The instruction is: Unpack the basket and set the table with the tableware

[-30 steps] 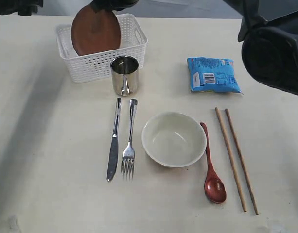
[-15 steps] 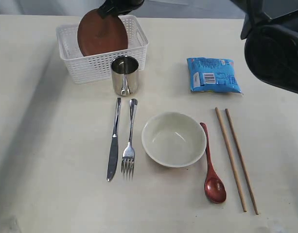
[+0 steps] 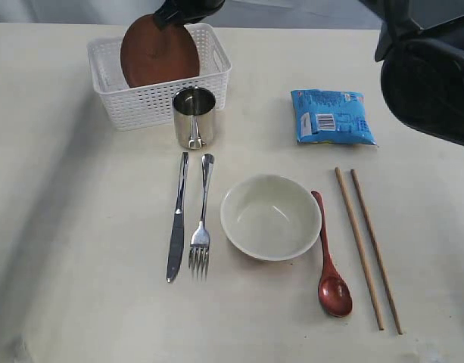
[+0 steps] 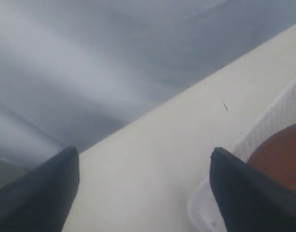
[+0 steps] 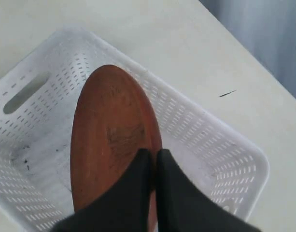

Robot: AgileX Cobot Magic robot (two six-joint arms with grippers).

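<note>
Basket (image 3: 144,106) is sitting at about eleven o'clock on the table (image 3: 73,249) and is taking in the plate. The right gripper (image 3: 172,12), reaching in from twelve o'clock, is pinching the top rim of the plate (image 3: 160,53) tightly between its fingers (image 5: 133,188); the plate is standing nearly upright with its lower part inside the basket. The cup (image 3: 194,117), knife (image 3: 176,219), fork (image 3: 201,227), bowl (image 3: 270,217), spoon (image 3: 330,257) and chopsticks (image 3: 368,246) are lying out from the centre toward four o'clock, with a snack packet (image 3: 331,116) at two o'clock. The step in hand is, by judgement, lowering the plate in. The next move is calling for a tilt to flat inside the basket, then opening the right gripper to let the plate go. The left gripper (image 4: 140,166) is hanging with its jaws spread wide and empty beside a basket corner, showing only in its own blurred view. The basket wall is hiding the plate's bottom edge, so whether it is resting on the floor cannot be told, and a dark arm (image 3: 428,76) is covering the table around three o'clock.
</note>
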